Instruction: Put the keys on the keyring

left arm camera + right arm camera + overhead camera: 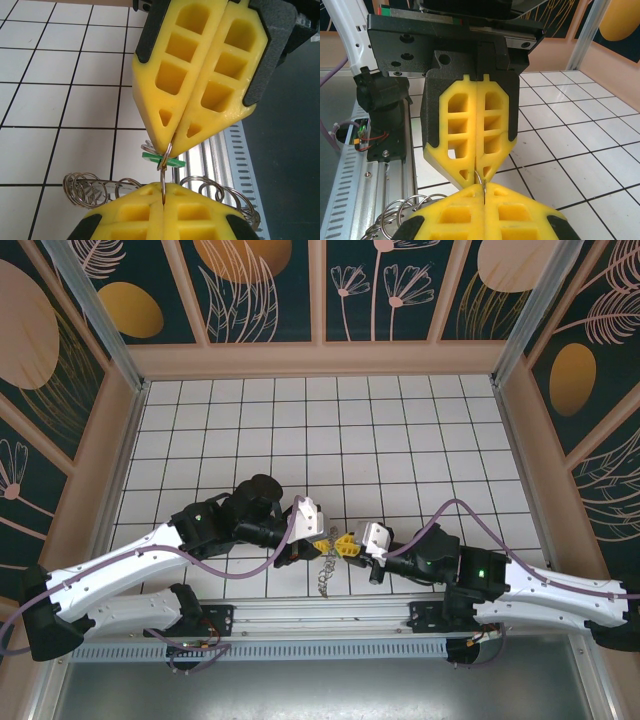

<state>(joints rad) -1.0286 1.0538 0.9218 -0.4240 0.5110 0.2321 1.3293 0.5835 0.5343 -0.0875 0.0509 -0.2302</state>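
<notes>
My left hand and right hand meet tip to tip, each clamped on one thin ring of the keyring. The left wrist view shows the green key lying across that ring, between the tips. From above, the keyring's loose end dangles below both hands, near the table edge.

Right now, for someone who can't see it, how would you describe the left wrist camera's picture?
Two yellow grippers meet tip to tip, the left gripper from below and the right gripper from above, both shut on one thin metal ring. A tiny green key crosses the ring; a chain of linked rings trails behind over the white tiled table.
</notes>
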